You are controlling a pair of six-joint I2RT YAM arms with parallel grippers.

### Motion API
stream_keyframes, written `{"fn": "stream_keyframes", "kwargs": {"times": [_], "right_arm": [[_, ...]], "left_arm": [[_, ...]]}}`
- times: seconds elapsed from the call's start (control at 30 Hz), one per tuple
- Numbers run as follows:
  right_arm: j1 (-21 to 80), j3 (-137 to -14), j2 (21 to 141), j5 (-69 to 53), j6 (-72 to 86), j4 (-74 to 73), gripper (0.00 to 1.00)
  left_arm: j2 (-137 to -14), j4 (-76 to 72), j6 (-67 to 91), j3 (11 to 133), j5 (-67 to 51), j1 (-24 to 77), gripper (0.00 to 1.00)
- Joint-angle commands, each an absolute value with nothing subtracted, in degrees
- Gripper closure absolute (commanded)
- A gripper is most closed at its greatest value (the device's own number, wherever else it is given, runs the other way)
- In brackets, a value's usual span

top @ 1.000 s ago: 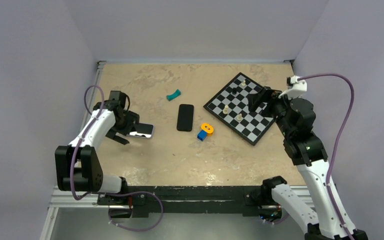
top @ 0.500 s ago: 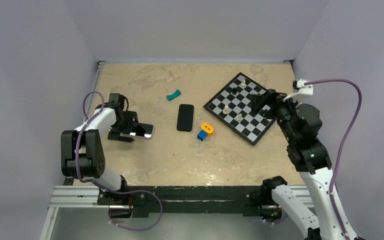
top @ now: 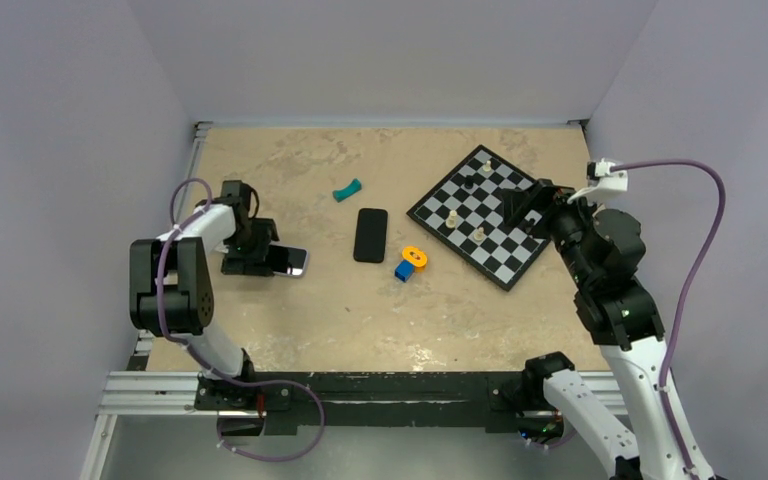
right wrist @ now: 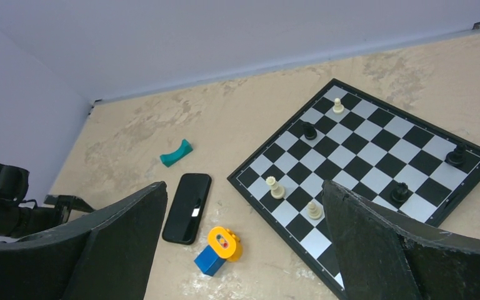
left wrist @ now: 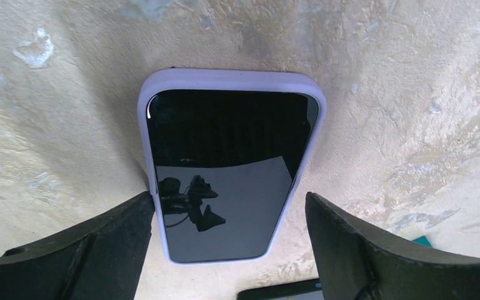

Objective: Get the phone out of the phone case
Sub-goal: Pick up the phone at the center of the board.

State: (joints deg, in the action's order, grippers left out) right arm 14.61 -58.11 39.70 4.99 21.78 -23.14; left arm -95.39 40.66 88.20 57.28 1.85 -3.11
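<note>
A phone with a dark screen (left wrist: 228,169) sits in a lavender case (left wrist: 231,76) and lies flat on the table at the left (top: 290,261). My left gripper (left wrist: 228,250) is open and straddles the phone's near end. Its left finger (left wrist: 100,244) touches the case edge, and the right finger (left wrist: 362,250) stands apart from it. In the top view the left gripper (top: 258,258) is low on the table. My right gripper (top: 520,205) is open and empty, raised over the chessboard's right part.
A black phone (top: 370,235) lies at the table's middle, with a teal curved piece (top: 346,189) behind it and a blue and orange toy (top: 409,262) to its right. A chessboard (top: 485,215) with several pieces lies at the right.
My left gripper has lowered, turned and settled over the cased phone. My right arm has shifted a little to the right.
</note>
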Motion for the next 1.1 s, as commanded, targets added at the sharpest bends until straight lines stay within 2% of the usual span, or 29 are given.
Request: {"fn": "stream_keyframes", "kwargs": {"times": [0.0, 0.13, 0.3, 0.53, 0.63, 0.8, 1.07], "right_arm": [[14.74, -58.65, 39.11, 6.26, 21.46, -21.77, 0.02], [14.77, -58.91, 38.79, 6.72, 21.53, -22.02, 0.02], [14.77, -58.88, 38.84, 6.57, 21.70, -21.93, 0.02], [14.77, -59.10, 39.20, 5.30, 22.56, -21.36, 0.02], [14.77, -59.24, 39.08, 5.22, 22.73, -21.28, 0.02], [14.76, -59.23, 38.78, 5.45, 22.89, -21.26, 0.02], [14.74, -58.83, 38.27, 5.99, 22.79, -21.28, 0.02]], "left_arm": [[-97.90, 42.56, 91.32, 60.77, 0.26, -3.74, 0.10], [-99.88, 48.19, 92.46, 63.26, 0.26, -3.62, 0.19], [-101.09, 51.13, 92.65, 64.88, 0.26, -3.56, 0.22], [-105.12, 57.01, 91.89, 69.99, -1.23, -3.37, 0.18], [-106.67, 59.46, 91.11, 71.84, -1.21, -3.04, 0.13], [-105.62, 57.93, 90.64, 70.53, -1.32, -2.90, 0.06], [-104.49, 56.13, 90.61, 68.62, -1.88, -2.69, 0.03]]}}
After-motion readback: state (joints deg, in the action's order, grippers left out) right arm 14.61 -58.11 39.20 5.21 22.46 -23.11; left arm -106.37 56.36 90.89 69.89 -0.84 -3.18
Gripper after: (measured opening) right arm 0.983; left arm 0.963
